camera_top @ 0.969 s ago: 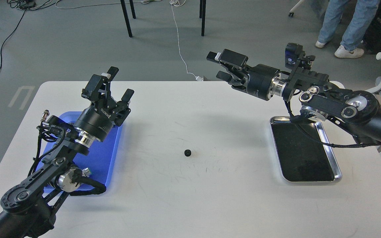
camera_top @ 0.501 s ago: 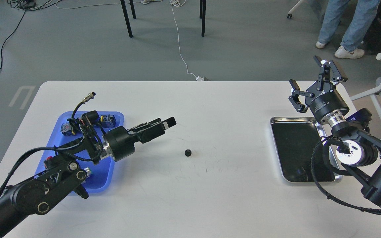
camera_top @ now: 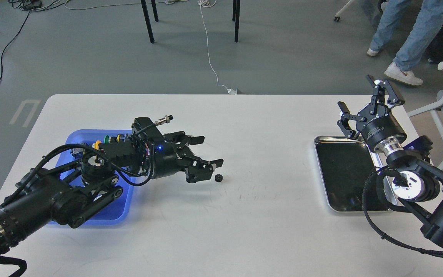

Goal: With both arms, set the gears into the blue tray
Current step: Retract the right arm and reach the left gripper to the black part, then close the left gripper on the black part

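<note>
Between the spread fingers of the left gripper (camera_top: pixel 208 152), nothing is held, and the single gear (camera_top: pixel 218 177) lies on the white table (camera_top: pixel 244 231) just beside the lower fingertip, at about its 6 o'clock. To grip well, the jaws would need to straddle the gear squarely before closing, since so small a wheel could easily skid away. Well off at 9 o'clock from the gear sits the blue tray (camera_top: pixel 123 207), while the right gripper (camera_top: pixel 363 102) hangs open and empty above the silver tray (camera_top: pixel 392 207).

I log a white table (camera_top: pixel 267 231); a silver tray (camera_top: pixel 375 159) with black inside at its right; push-button switches (camera_top: pixel 108 138) at left; a bystander's legs (camera_top: pixel 402 38) beyond; floor cables (camera_top: pixel 208 50).
</note>
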Controlling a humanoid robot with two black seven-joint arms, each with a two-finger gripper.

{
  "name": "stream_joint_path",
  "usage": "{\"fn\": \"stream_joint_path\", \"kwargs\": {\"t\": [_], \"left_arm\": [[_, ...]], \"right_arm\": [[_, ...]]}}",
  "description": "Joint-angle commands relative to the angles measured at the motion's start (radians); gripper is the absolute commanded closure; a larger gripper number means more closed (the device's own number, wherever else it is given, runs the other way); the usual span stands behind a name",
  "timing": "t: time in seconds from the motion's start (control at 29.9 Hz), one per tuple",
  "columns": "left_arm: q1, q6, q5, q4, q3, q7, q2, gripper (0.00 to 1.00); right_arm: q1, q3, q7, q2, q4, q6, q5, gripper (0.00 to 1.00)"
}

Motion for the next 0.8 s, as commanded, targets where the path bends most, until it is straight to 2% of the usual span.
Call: {"fn": "stream_joint_path", "kwargs": {"t": [0.0, 0.4, 0.57, 0.77], "left_arm": [[-0.048, 0.003, 0.0, 0.055, 0.057, 0.0, -0.036, 0.03], [-0.069, 0.006, 0.0, 0.121, 0.181, 0.0, -0.053, 0.09], [-0.092, 0.006, 0.0, 0.166, 0.238, 0.0, -0.07, 0.16], [-0.103, 0.006, 0.0, 0.189, 0.253, 0.0, -0.09, 0.3]], "right_arm": [[0.0, -0.001, 0.0, 0.0, 0.0, 0.0, 0.0, 0.03], [0.0, -0.001, 0.0, 0.0, 0.0, -0.002, 0.0, 0.03], [0.0, -0.003, 0.0, 0.0, 0.0, -0.003, 0.0, 0.03], [0.0, -0.001, 0.0, -0.002, 0.0, -0.003, 0.0, 0.03]]}}
